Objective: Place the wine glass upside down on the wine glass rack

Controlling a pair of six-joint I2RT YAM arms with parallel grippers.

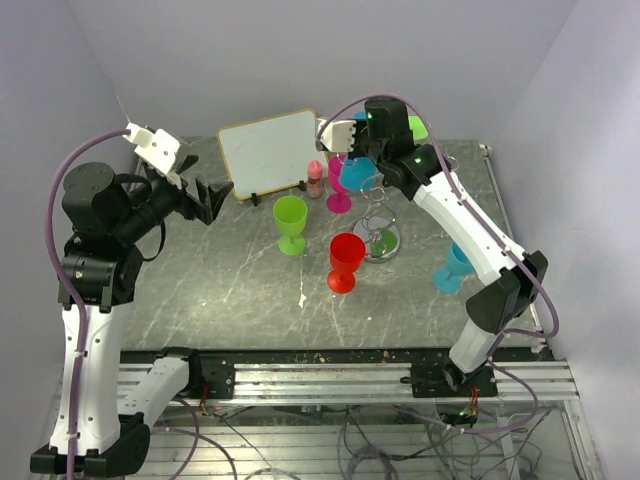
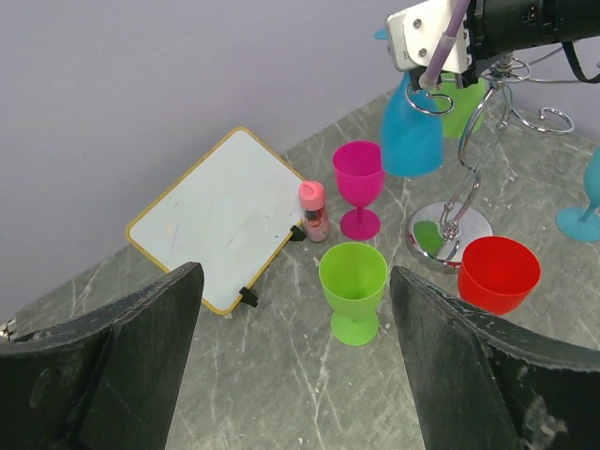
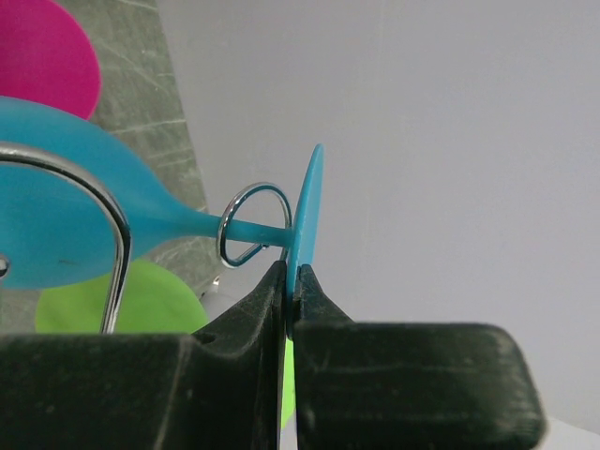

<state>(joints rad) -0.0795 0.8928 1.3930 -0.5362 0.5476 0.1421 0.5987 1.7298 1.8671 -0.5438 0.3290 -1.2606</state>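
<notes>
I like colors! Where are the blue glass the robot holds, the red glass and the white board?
blue glass [image 2: 411, 131], left wrist view, on its bowl
red glass [image 1: 347, 250], top external view, on its bowl
white board [image 1: 268, 152], top external view, middle of its face

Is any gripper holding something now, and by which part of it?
The right gripper pinches the blue wine glass by the edge of its round foot. The left gripper holds nothing.

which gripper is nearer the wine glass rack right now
Right. The right gripper is at the wine glass rack, shut on the foot of the blue wine glass, its stem in a rack loop. The left gripper hangs open far to the rack's left.
</notes>
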